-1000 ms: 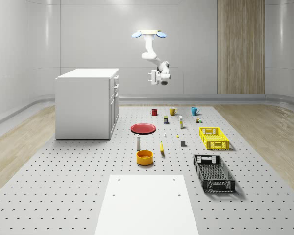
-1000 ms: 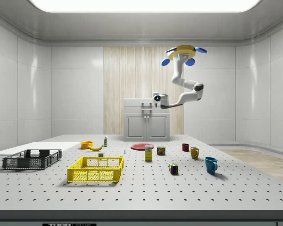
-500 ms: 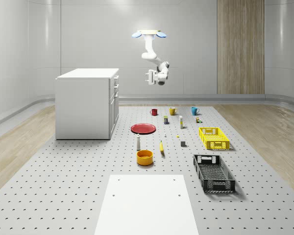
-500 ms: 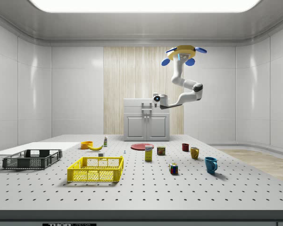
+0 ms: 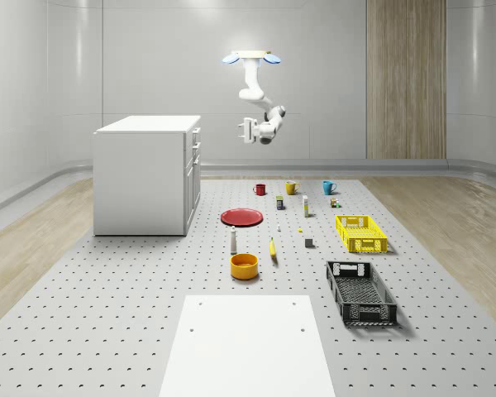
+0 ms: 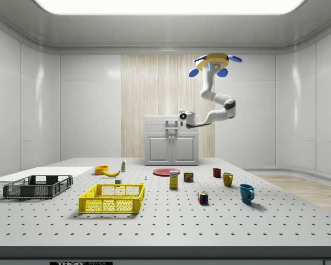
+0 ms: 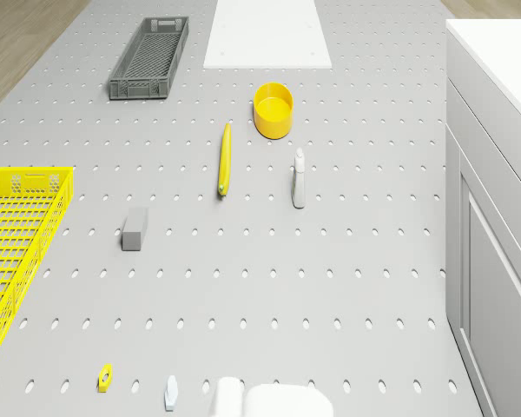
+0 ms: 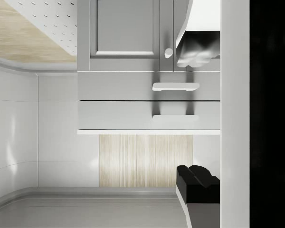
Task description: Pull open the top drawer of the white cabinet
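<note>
I hover high over the far end of the perforated table (image 5: 107,314), upper centre of the whole-scene view. My gripper (image 5: 246,130) hangs level with the white cabinet (image 5: 145,178)'s top drawer (image 8: 147,115), apart from it; finger spread: cannot tell.

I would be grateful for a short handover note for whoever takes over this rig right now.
Gripper: in the air in front of the white cabinet, about level with its top, apart from it and holding nothing. I cannot tell whether it is open or shut.
Drone: hovering high over the table, above the far cups and off the cabinet's drawer side.
Top drawer: shut, flush with the drawer under it; its handle is untouched, straight ahead in the wrist view.
Done: the arm faces the drawers.
Left: close the gap, grasp the top handle, pull the drawer out.
</note>
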Robot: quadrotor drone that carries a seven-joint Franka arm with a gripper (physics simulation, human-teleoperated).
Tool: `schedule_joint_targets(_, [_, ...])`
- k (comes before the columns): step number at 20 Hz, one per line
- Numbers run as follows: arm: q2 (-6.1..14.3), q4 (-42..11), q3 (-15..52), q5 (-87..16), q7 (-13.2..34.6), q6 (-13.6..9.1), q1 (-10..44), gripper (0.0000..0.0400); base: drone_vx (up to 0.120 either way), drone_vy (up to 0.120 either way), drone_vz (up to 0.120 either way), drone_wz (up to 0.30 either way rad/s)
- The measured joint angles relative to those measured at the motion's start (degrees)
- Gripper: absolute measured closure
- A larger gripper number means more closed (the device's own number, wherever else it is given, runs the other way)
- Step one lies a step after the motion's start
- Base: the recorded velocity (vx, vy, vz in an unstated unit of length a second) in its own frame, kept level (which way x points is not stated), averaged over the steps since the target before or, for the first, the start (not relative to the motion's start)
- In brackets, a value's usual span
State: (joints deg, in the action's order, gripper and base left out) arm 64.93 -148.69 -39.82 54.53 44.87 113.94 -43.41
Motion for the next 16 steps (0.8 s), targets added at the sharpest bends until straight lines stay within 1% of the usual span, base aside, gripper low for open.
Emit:
schedule_joint_targets(9, [-2.7,-1.6,5.5,6.9,-2.8,6.2,-3.1,0.0095,0.000,0.000,0.000,0.000])
schedule_joint_targets(16, [-5.6,-1.6,9.1,12.2,-5.3,9.8,-5.2,0.0095,0.000,0.000,0.000,0.000])
